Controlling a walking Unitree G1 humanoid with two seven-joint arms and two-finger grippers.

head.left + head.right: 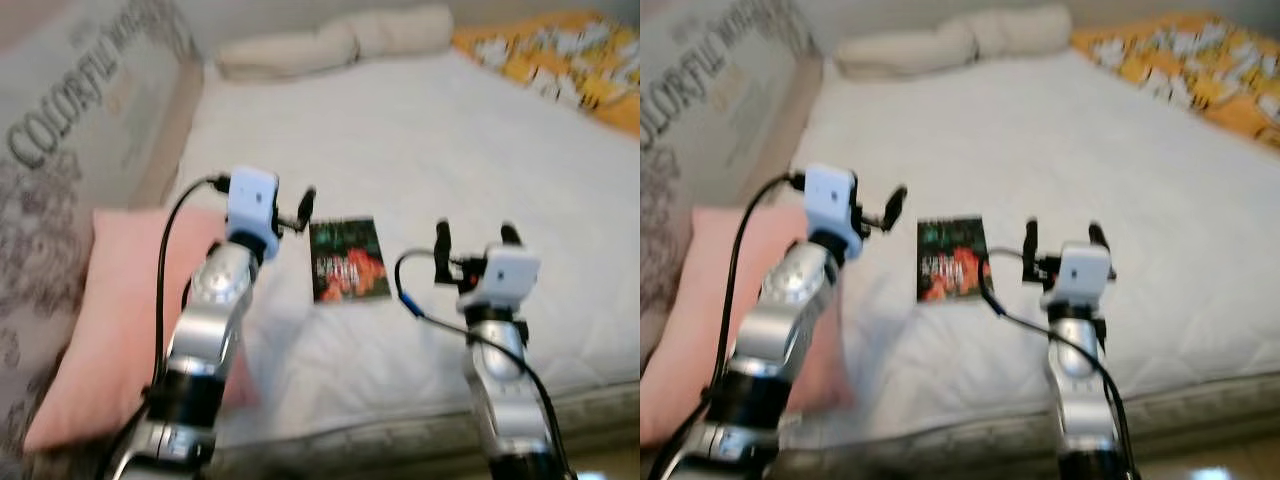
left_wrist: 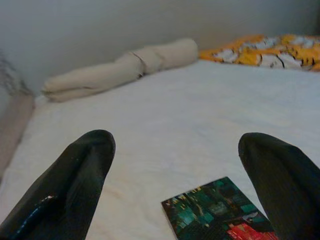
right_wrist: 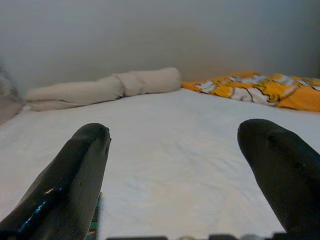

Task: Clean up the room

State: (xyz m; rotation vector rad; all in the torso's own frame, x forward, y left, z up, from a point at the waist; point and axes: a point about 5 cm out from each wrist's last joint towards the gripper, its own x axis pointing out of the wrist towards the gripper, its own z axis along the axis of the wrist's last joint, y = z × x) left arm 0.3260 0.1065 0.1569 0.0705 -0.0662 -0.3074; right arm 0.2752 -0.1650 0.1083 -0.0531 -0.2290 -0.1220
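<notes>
The left gripper (image 1: 300,215) is hovering with its two black fingers spread wide and nothing between them, well above the bed and short of a thin rectangular book with a dark green and red cover (image 1: 348,259), which is lying flat on the white quilted mattress (image 1: 450,150) and is not being touched. The right gripper (image 1: 476,240) is hanging on the other side of the book, a little nearer the bed's front edge, its fingers likewise parted wide and empty. Judging from this, the robot is lining up to collect the book as one piece of tidying the room, and the approach is not yet finished. The next move is calling for one gripper to come down over an edge of the book, which will be awkward because it is lying flush on soft bedding. A pale pink cushion (image 1: 115,310) is resting at the bed's left side, a rolled beige bolster (image 1: 330,42) is lying along the far wall, and an orange and white patterned blanket (image 1: 560,60) is covering the far right corner.
</notes>
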